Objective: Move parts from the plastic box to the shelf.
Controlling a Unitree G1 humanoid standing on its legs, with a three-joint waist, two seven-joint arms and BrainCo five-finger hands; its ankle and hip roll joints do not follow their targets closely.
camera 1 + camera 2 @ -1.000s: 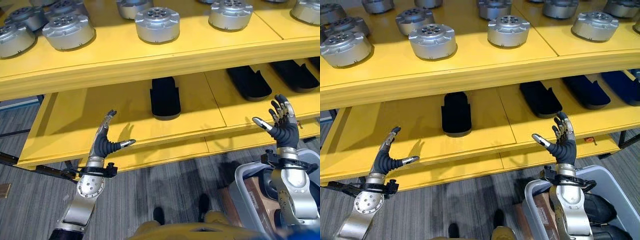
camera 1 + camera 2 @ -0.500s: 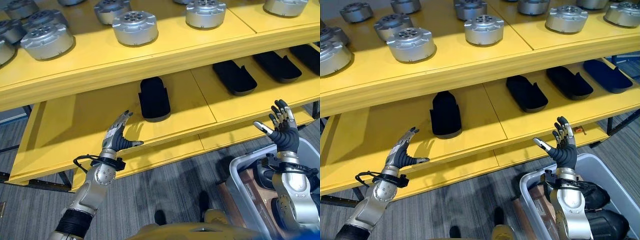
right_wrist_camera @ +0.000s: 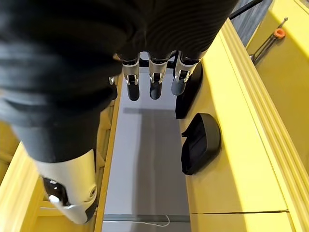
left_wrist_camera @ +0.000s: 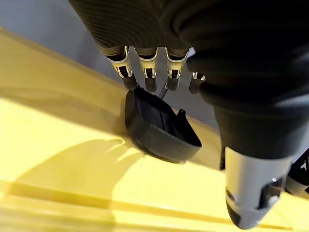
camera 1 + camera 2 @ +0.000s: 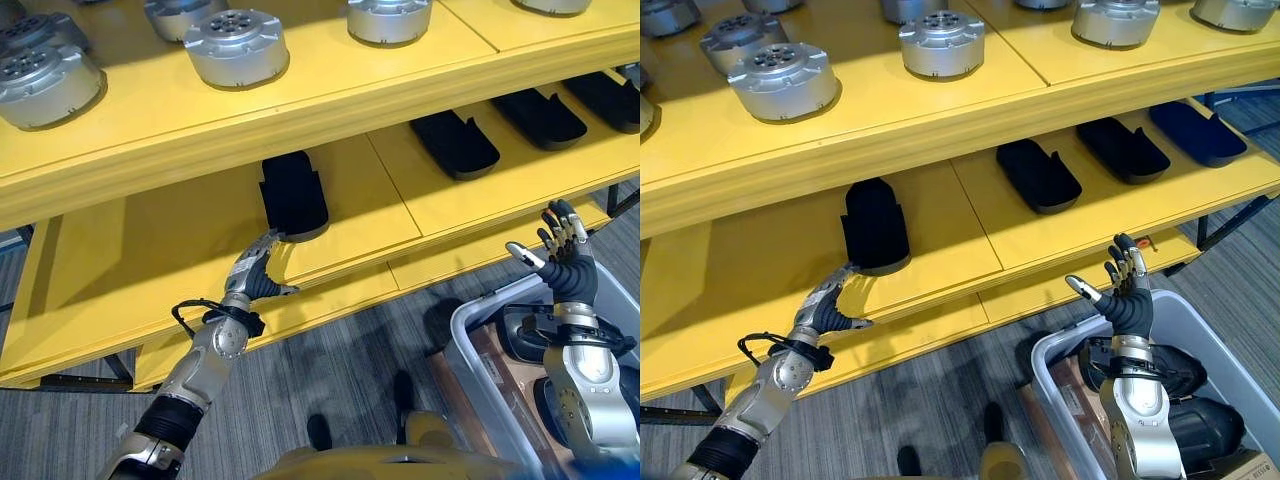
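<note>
A black part (image 5: 292, 193) lies on the lower yellow shelf (image 5: 130, 260); it also appears in the left wrist view as the black part (image 4: 159, 128) just past my fingertips. My left hand (image 5: 256, 280) hovers open at the shelf's front edge, a little short of that part and holding nothing. My right hand (image 5: 562, 262) is raised open and empty above the grey plastic box (image 5: 468, 314) at the lower right. Dark parts (image 5: 1195, 428) lie inside the box.
More black parts (image 5: 455, 143) lie in a row along the lower shelf to the right, also seen as black parts (image 3: 200, 142). Several round silver parts (image 5: 236, 46) stand on the upper shelf (image 5: 300, 100). Grey floor lies below the shelves.
The camera has shifted. My left hand has reached forward, closer to the black part on the lower shelf. My right hand stays raised over the box.
</note>
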